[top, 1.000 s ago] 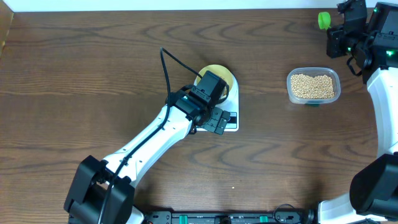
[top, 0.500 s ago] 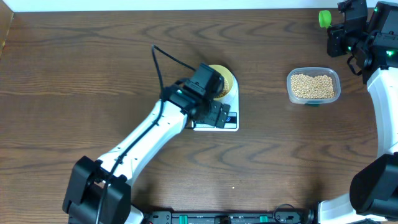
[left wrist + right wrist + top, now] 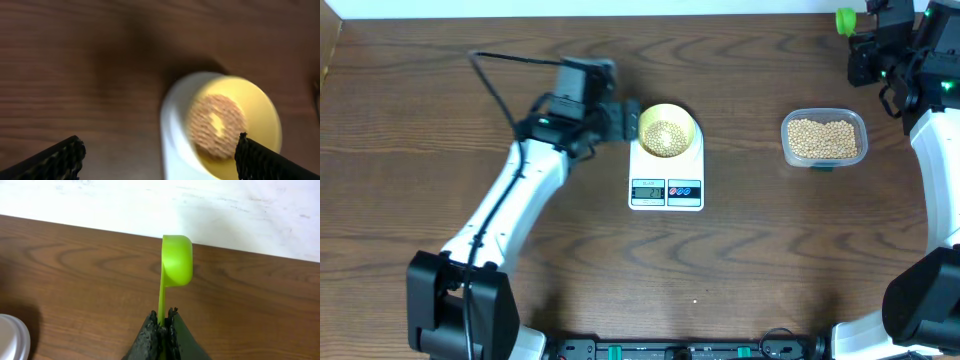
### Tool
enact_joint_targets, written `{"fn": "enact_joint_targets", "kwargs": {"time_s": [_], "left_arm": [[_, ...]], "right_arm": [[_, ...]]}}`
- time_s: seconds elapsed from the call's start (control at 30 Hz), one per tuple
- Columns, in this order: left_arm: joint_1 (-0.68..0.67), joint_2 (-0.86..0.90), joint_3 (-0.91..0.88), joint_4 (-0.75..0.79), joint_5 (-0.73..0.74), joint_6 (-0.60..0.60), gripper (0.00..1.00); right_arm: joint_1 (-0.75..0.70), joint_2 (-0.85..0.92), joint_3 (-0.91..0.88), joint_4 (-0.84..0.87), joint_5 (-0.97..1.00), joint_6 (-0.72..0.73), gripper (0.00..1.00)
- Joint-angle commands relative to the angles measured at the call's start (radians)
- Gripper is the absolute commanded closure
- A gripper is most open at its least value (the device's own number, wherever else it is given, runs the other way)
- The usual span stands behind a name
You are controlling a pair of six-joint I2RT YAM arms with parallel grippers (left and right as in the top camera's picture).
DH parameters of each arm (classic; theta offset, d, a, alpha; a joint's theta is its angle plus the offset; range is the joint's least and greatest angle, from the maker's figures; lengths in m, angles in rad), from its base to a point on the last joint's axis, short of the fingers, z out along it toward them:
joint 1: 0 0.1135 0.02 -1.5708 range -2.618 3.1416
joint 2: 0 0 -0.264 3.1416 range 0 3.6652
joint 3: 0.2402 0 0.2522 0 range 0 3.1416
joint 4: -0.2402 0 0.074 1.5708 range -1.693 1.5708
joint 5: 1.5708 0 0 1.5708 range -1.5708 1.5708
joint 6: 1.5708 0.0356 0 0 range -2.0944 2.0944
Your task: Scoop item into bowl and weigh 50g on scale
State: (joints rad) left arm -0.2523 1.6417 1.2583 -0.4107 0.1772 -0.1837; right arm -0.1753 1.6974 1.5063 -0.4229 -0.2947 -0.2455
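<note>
Left claw (image 3: 618, 122) sits just left of the scale (image 3: 666, 192), level with its platform end, above the wooden surface (image 3: 740, 260). Its fingers (image 3: 55, 161) stand wide apart and hold nothing. The left wrist view, which is blurred, shows one finger at each lower corner with the bowl between them.

The scale lies flat on the surface, with its display (image 3: 649, 190) and its red and blue buttons at the end nearest the robot. The reading is too small to make out. The bowl (image 3: 644, 128), pale yellow, stands upright on the scale's platform and covers most of it. A thin layer of beans (image 3: 666, 137) lies on the bottom of the bowl.

Right of the scale and well apart from it, a clear tub (image 3: 785, 140) rests on the surface with a full layer of beans in it.

Further right of the scale and beyond it, near the far edge of the surface, the right claw (image 3: 161, 329) is clamped on the handle of a green scoop (image 3: 176, 260). The scoop's cup points away from the claw, and the handle appears edge-on in the right wrist view. Whether the cup holds anything cannot be told.
</note>
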Motion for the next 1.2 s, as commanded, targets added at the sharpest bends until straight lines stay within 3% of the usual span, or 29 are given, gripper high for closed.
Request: {"fn": "enact_joint_targets", "kwargs": {"time_s": [0.0,0.17,0.3,0.57,0.73,1.0,1.17], "left_arm": [[0.043,-0.011,0.025,0.002,-0.001,-0.002,0.02],[0.059,-0.011,0.025,-0.008,0.0,-0.001,0.02],[0.054,-0.011,0.025,-0.059,0.109,0.032,0.02],[-0.057,-0.011,0.024,-0.388,0.125,0.109,0.02],[-0.181,-0.011,0.022,-0.515,0.124,0.202,0.02],[-0.309,-0.007,-0.033,-0.52,-0.031,0.24,0.02],[-0.328,-0.007,-0.079,-0.477,-0.04,0.239,0.02]], "right_arm": [[-0.001,0.006,0.016,0.007,0.001,0.006,0.96],[-0.001,0.006,0.016,0.016,0.001,0.032,0.96],[-0.001,0.006,0.016,0.011,0.001,0.066,0.96],[-0.001,0.006,0.016,-0.019,0.0,0.066,0.94],[-0.001,0.006,0.016,-0.092,0.0,0.066,0.94],[-0.001,0.006,0.016,-0.243,0.004,0.066,0.93],[-0.001,0.006,0.016,-0.341,0.011,0.097,0.96]]}}
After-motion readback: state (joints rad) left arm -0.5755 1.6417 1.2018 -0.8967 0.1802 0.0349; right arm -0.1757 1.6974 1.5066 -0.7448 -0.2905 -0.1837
